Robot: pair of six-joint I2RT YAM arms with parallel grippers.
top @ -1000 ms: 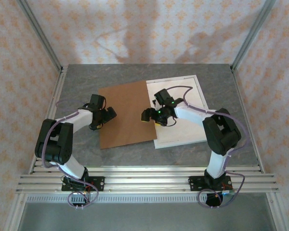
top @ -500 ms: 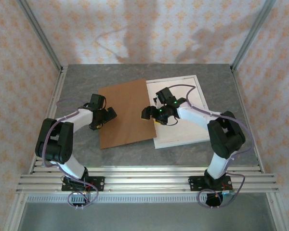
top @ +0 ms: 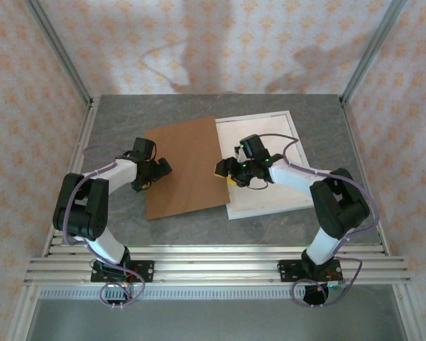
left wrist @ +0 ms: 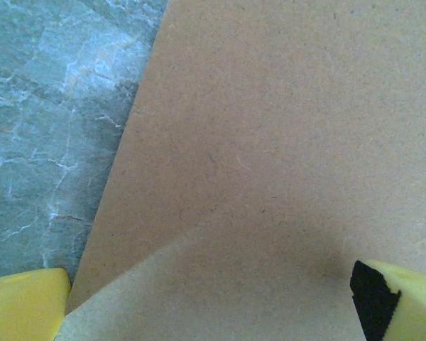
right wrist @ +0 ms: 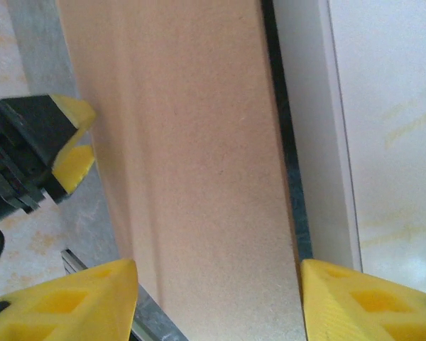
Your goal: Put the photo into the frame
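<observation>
As the overhead view shows it, the frame [top: 259, 125] lies flat on the grey marbled table [top: 121, 121], right of the picture's centre and turned slightly off square. We see a brown backing board [top: 184, 163] at the centre, with its right edge running along the frame's left side.

The right gripper [top: 226, 174] hangs over that seam, low in the middle of the picture. From its wrist camera we see its two yellow fingers [right wrist: 64, 302] in the lower corners, set apart with nothing pinched between them. The board fills the space between them. A dark line marks the board's edge, and the frame's white border rises along the right of it. We cannot tell whether the fingers touch the board.

The left gripper [top: 156, 172] sits over the board's left edge, left of centre. In its wrist view the fingertips [left wrist: 25, 305] are spread to the lower corners, jaws wide and gripping nothing. One tip is over the table just beside the board's edge, and the other is over the board.
</observation>
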